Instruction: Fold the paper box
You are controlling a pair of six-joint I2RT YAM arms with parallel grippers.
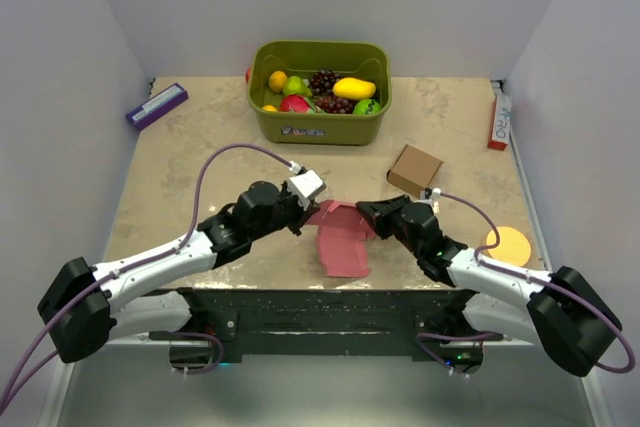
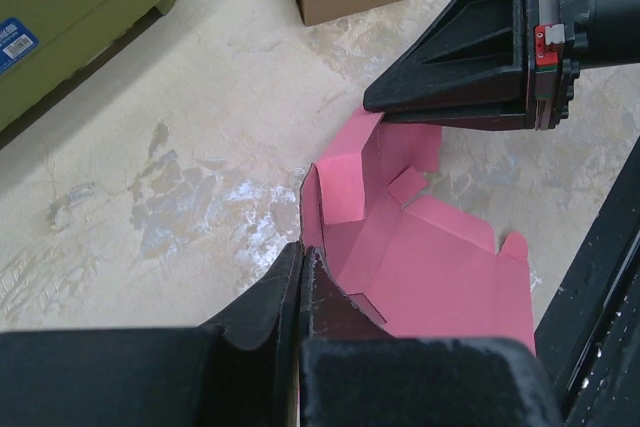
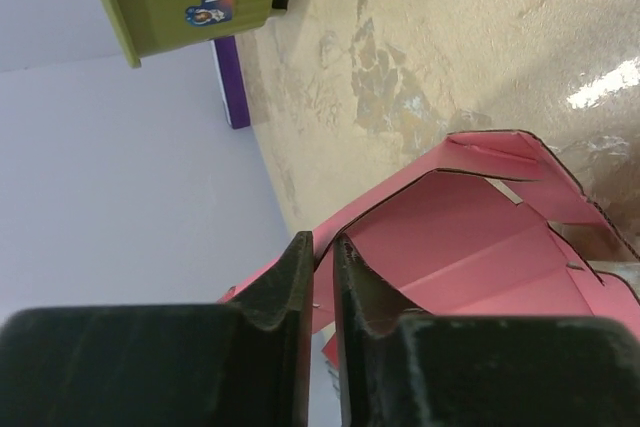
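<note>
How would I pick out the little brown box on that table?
Start at the green tub of fruit at the back of the table. Just nearer and to its right sits the brown cardboard box. It is a plain closed carton, unlike the open pink paper box in front of it.

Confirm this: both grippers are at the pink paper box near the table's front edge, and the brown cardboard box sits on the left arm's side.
Wrong side: the top external view shows the brown cardboard box on the right arm's side. The rest stands: left gripper and right gripper are both at the pink paper box.
</note>
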